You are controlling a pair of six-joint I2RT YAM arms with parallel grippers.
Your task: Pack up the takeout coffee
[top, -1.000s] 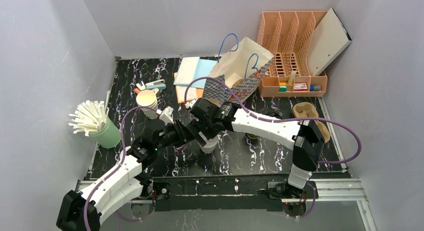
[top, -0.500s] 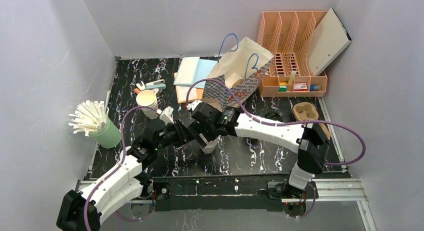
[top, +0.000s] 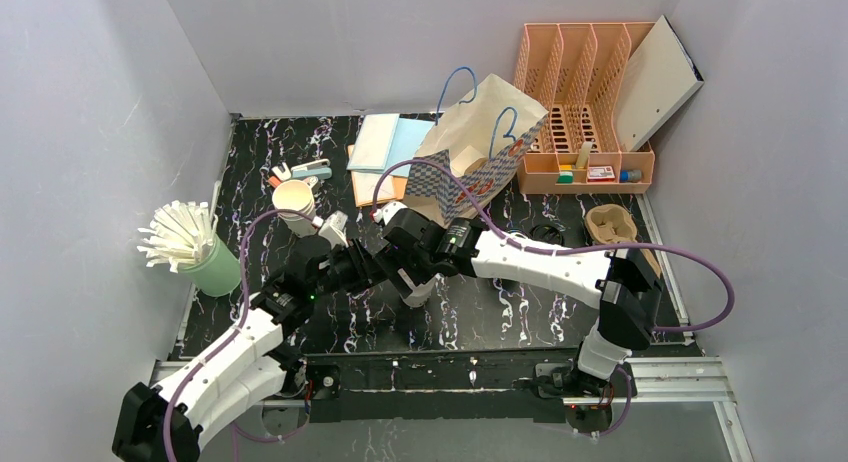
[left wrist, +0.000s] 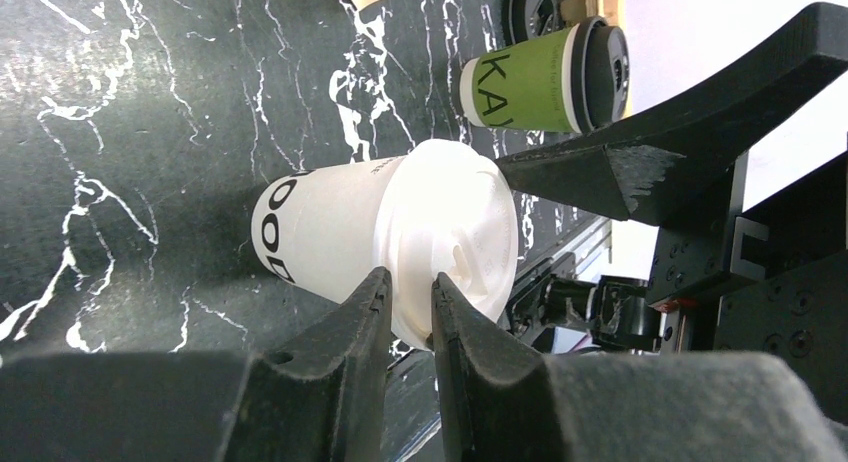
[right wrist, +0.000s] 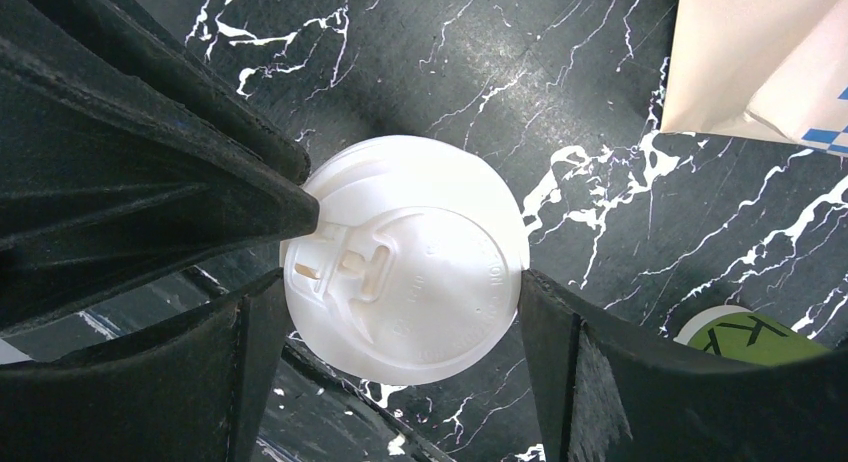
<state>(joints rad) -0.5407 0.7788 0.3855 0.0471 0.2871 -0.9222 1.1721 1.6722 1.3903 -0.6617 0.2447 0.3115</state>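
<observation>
Two tools at one white lidded cup (right wrist: 405,272): left tool (left wrist: 408,312) pinching its lid rim, right tool (right wrist: 400,282) spread around it.

Pale grey walls (top: 90,102) enclose a black, white-veined marble tabletop (top: 520,307).

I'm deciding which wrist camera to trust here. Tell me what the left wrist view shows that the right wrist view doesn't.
Left wrist only: the white cup's printed side wall, the green cup's dark lid, and the left claw pinching the white lid's rim.
Right wrist only: the right claw open around that lid, and a paper bag's corner.
Both: white lid, green cup, marble tabletop.
</observation>
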